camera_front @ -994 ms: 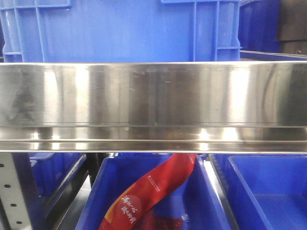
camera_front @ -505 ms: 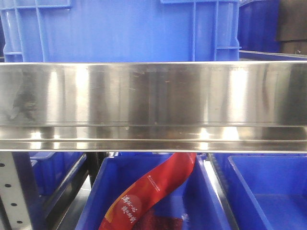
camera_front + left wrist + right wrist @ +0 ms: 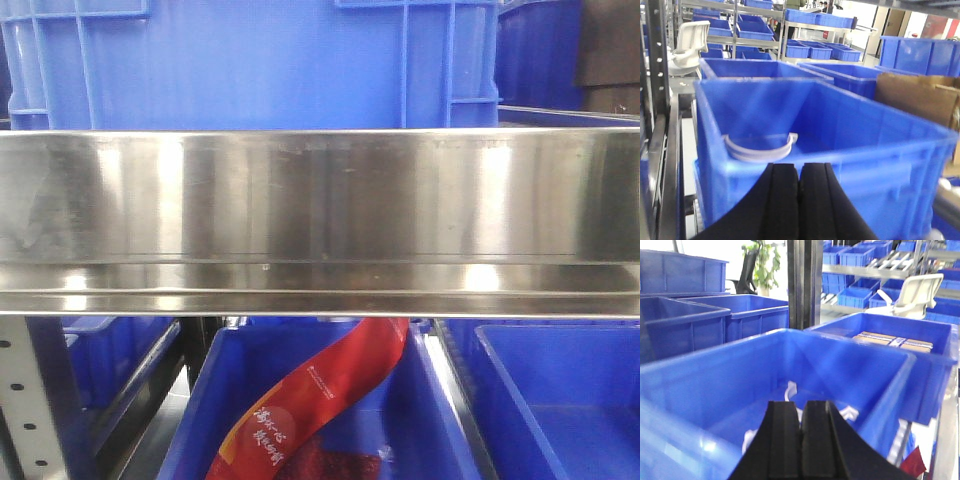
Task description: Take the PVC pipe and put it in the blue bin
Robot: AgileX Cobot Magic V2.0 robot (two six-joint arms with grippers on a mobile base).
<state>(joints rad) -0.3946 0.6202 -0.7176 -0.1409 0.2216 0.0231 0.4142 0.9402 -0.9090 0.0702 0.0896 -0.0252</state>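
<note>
So the PVC pipe (image 3: 758,148) sits in the blue bin (image 3: 850,145), just above and a bit left of the left gripper (image 3: 799,175), its arc running side to side across the frame. Left gripper's pressed shut and empty. Right gripper (image 3: 801,426) is the same: closed with nothing in it, white pieces (image 3: 790,390) poking up behind it, can't tell what they are.
</note>
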